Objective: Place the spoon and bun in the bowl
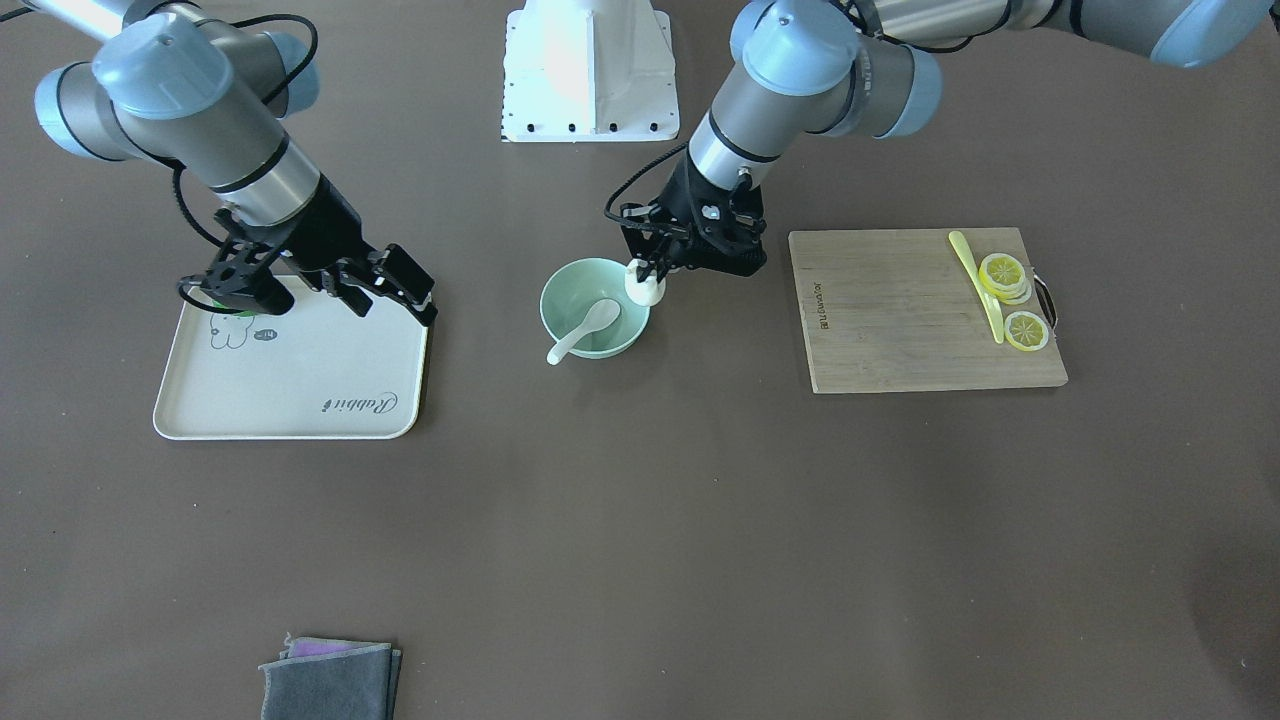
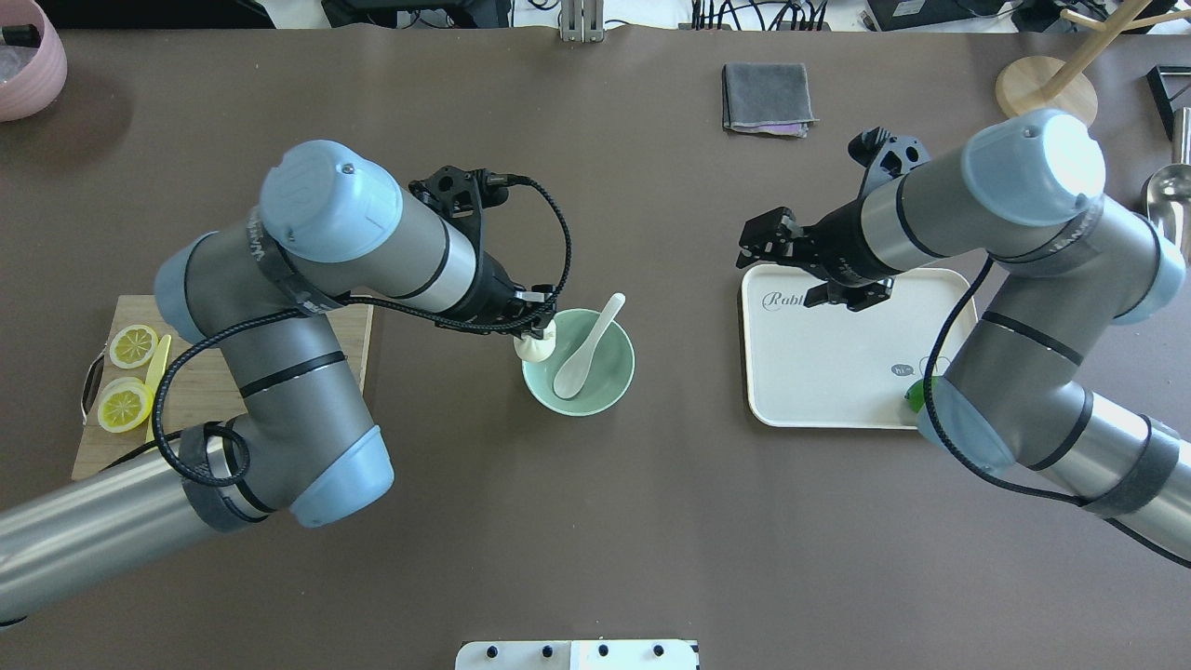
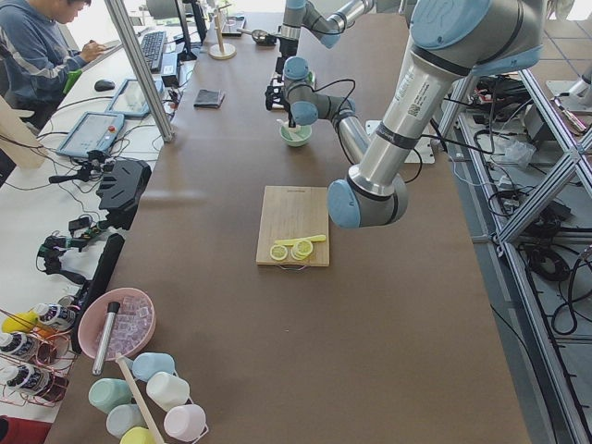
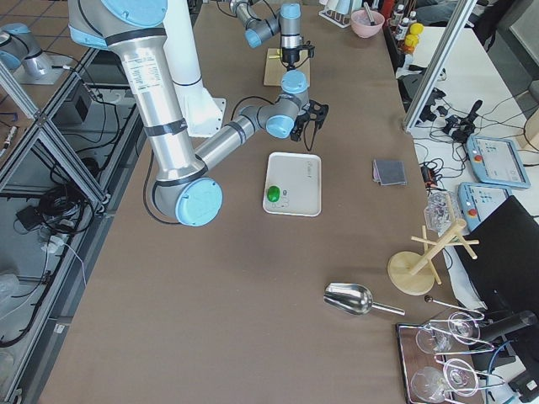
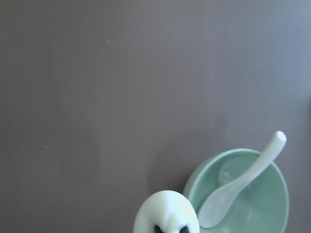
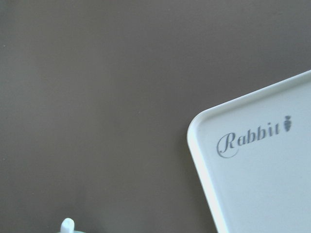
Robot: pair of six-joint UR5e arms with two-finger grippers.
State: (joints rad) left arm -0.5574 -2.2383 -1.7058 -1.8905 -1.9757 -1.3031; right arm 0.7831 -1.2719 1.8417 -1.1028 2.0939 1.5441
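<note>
The mint-green bowl [image 1: 578,285] stands mid-table. The cream-white spoon [image 1: 585,330] lies in it, scoop inside and handle over the rim. My left gripper [image 1: 648,278] is shut on the white bun [image 1: 646,292] and holds it over the bowl's rim on the cutting-board side. In the overhead view the bun [image 2: 535,347] sits at the edge of the bowl [image 2: 609,358], beside the spoon [image 2: 584,352]. The left wrist view shows the bun [image 5: 166,213] beside the bowl [image 5: 267,204] and the spoon [image 5: 238,187]. My right gripper [image 1: 385,290] is open and empty above the white tray's corner.
A white "Rabbit" tray [image 1: 290,380] lies under the right arm, with a small green thing [image 2: 915,395] on it. A wooden cutting board [image 1: 900,320] holds lemon slices [image 1: 1003,272] and a pale-yellow knife [image 1: 975,280]. A folded grey cloth [image 1: 330,680] lies at the operators' edge.
</note>
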